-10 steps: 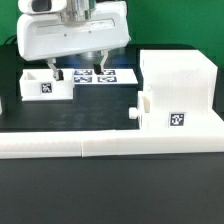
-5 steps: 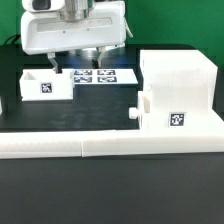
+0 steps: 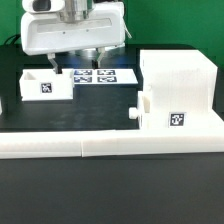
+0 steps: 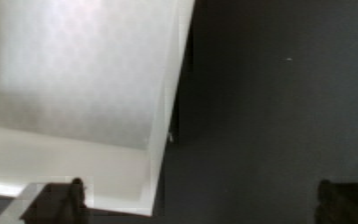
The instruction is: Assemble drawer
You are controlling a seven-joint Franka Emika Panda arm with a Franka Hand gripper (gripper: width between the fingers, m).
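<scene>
Hovering spread wide, the tool (image 3: pixel 76 63) is hanging just above the small tray (image 3: pixel 45 85); coming down, one jaw may be catching the wall below and shoving the tray aside.

The hand (image 3: pixel 76 64) has been lifted slightly above the counter (image 3: pixel 100 112) over the last second, so that its fingertips (image 3: pixel 52 66) are seen a little higher above the small tray (image 3: pixel 45 86). Nearly all of that rise was made in the first half-second.
</scene>
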